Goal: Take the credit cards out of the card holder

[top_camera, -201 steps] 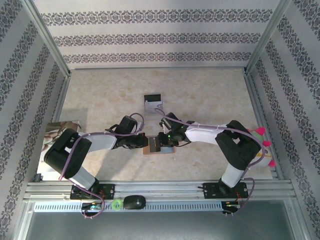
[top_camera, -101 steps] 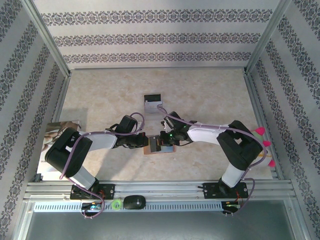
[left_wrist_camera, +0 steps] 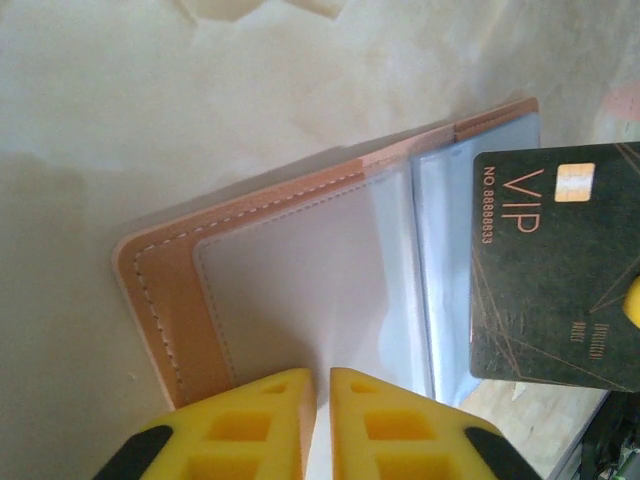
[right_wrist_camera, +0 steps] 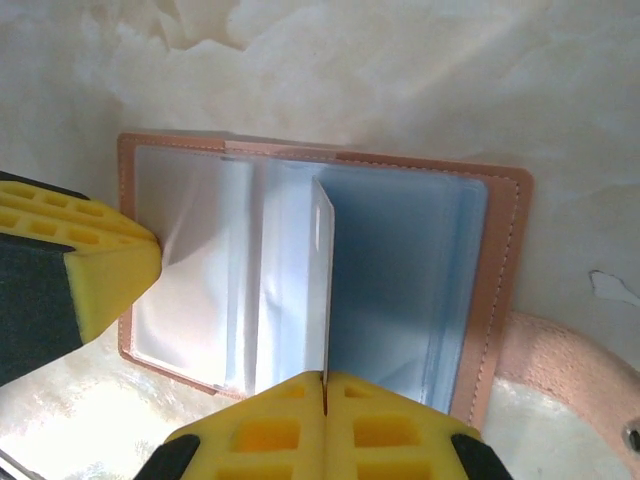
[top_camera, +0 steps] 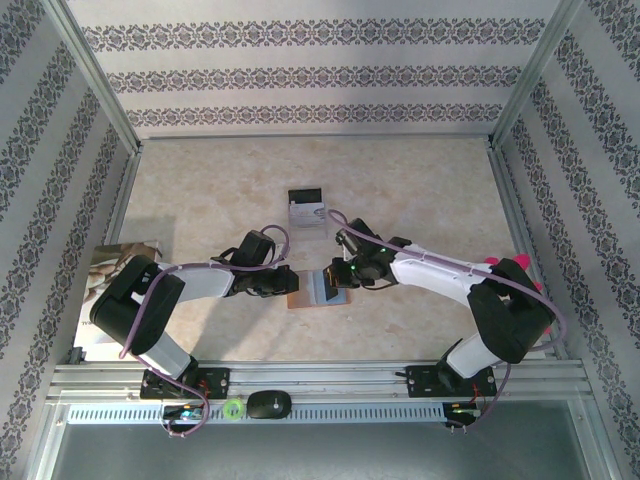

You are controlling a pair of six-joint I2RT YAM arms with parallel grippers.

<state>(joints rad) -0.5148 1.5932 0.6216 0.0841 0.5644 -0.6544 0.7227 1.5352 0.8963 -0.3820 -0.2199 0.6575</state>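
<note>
We see the right gripper (right_wrist_camera: 325, 388) clamped on the VIP card (left_wrist_camera: 550, 270) over the card holder (left_wrist_camera: 300, 265); whether the left gripper (left_wrist_camera: 323, 390) grips anything, we can't tell.

Beige marbled tabletop (top_camera: 430, 190) is lying under soft, even light. Pale wallpaper panels with dark floral bands are closing in three sides: back wall (top_camera: 320, 70), left wall (top_camera: 45, 170), right wall (top_camera: 595, 170). Aluminium posts (top_camera: 95, 75) are rising at the corners. Slotted metal rail (top_camera: 330, 375) is running along the near edge; a grey surface (top_camera: 560, 450), possibly floor, is showing below.
</note>
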